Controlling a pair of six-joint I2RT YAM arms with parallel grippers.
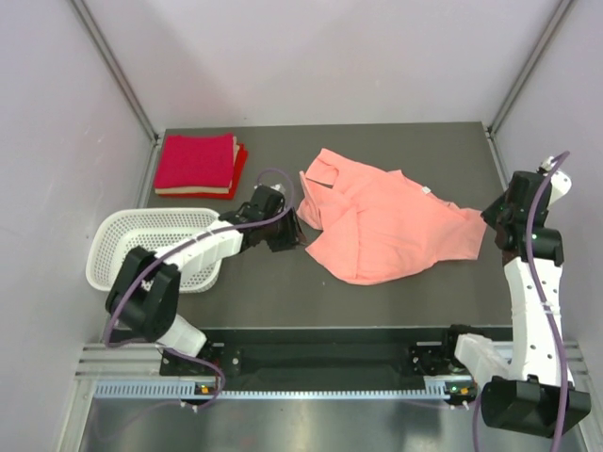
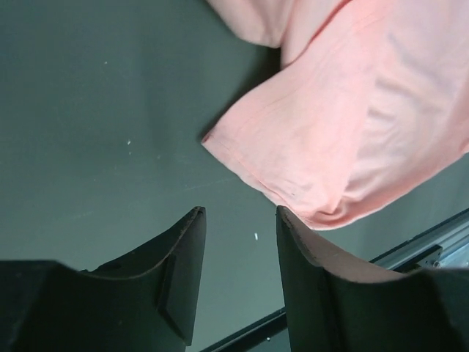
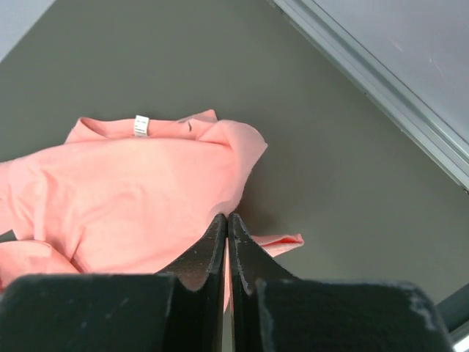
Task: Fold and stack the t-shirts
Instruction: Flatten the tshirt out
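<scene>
Dark table (image 1: 405, 311), walled on 3 sides. Pink t-shirt (image 1: 386, 226) lies crumpled and unfolded right of centre, layers doubled over, 1 sleeve turned up at its far left. White basket (image 1: 108, 240) sits at the near left; the stack of red t-shirts (image 1: 196, 162), already folded square, sits at the far left corner, well apart from the pink one. Left gripper (image 2: 240, 213) hovers low just beside the shirt's left hem, jaws parted with nothing between them. Right gripper (image 3: 227, 218) is clenched high above the shirt's right edge, with no cloth pinched in it. Small white tag (image 3: 141, 125) marks the collar, on the far side. Judgement: the step is spreading the shirt flat. The left should bite 1 layer of the hem only and the right should grip the right corner, then both draw apart low and evenly, since a doubled grab would lock in the wrinkles.
</scene>
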